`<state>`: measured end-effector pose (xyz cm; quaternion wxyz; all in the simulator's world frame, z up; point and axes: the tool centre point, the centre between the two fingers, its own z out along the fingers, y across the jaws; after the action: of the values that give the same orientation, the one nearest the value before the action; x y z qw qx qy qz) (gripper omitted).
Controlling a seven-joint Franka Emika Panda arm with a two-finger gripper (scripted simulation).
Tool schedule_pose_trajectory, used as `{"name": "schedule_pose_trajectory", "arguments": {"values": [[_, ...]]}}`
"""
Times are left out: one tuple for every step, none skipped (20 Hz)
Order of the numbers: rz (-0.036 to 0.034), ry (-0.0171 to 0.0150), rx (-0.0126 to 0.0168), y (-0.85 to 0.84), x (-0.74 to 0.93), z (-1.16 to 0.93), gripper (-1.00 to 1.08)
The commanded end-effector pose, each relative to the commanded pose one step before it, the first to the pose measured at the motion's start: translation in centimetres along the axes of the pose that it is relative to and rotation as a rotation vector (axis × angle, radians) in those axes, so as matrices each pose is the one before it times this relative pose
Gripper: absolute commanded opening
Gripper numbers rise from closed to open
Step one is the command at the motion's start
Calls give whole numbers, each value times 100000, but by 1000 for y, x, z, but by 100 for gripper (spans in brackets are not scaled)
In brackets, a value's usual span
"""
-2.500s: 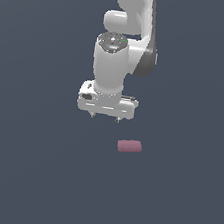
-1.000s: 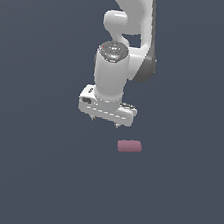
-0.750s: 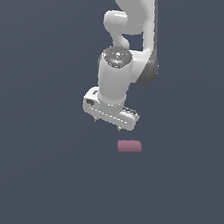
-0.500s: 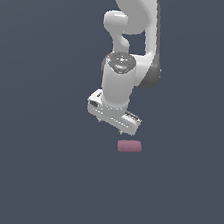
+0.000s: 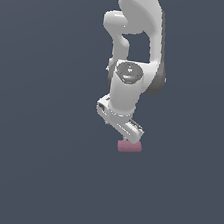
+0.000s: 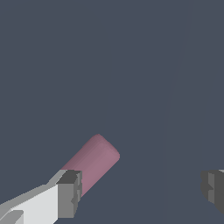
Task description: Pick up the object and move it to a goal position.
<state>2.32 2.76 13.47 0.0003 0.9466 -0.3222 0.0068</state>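
Note:
The object (image 5: 130, 147) is a small dusty-pink short cylinder lying on the dark grey floor. It also shows in the wrist view (image 6: 92, 162), slanted, with one end partly hidden behind one fingertip (image 6: 69, 193). My white gripper (image 5: 129, 135) hangs just above the object in the exterior view and covers its upper edge. In the wrist view my gripper (image 6: 142, 188) is open, with the jaws wide apart and nothing gripped between them. The object lies near one finger, off the middle of the gap.
The flat dark grey floor (image 5: 36, 164) surrounds the arm on all sides. The white arm (image 5: 136, 42) rises above the gripper toward the top of the exterior view.
The gripper has moved down and toward the exterior view's right, and the wrist has turned. It has gone from above and left of the object to right over it.

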Motion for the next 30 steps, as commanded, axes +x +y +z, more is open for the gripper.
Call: {"name": "schedule_pose_trajectory", "arguments": {"values": [[6129, -205, 48, -550, -338, 532, 100], [2386, -80, 9, -205, -149, 211, 100], [2386, -77, 5, -200, -155, 211, 100], [2384, -74, 1, -195, -161, 211, 100], [2385, -71, -3, -190, -166, 212, 100], [2385, -68, -6, -184, -171, 212, 100], [2385, -64, -9, -179, -176, 212, 100], [2384, -61, -12, -173, -181, 212, 100], [2383, -57, -15, -167, -186, 212, 100], [2383, -53, -18, -161, -190, 212, 100], [2384, -50, -20, -155, -194, 212, 100], [2383, -46, -23, -149, -198, 212, 100], [2382, -42, -25, -143, -202, 212, 100], [2381, -38, -26, -137, -206, 212, 100], [2382, -34, -28, -130, -209, 212, 100], [2381, -30, -29, -123, -213, 212, 100], [2380, -25, -30, -117, -216, 212, 100], [2380, -21, -31, -110, -219, 212, 100], [2379, -17, -32, -103, -222, 212, 100], [2379, -13, -32, -96, -224, 212, 100], [2376, -8, -33, -89, -227, 212, 100], [2344, -4, -32, -81, -225, 209, 100], [2227, 0, -30, -71, -216, 199, 100], [2107, 3, -28, -61, -206, 188, 100], [1986, 6, -26, -53, -195, 177, 100], [1866, 8, -24, -45, -184, 166, 100], [1744, 10, -22, -38, -173, 155, 100], [1624, 11, -20, -32, -161, 145, 100], [1503, 12, -18, -26, -150, 134, 100], [1383, 13, -16, -22, -138, 123, 100]]}}
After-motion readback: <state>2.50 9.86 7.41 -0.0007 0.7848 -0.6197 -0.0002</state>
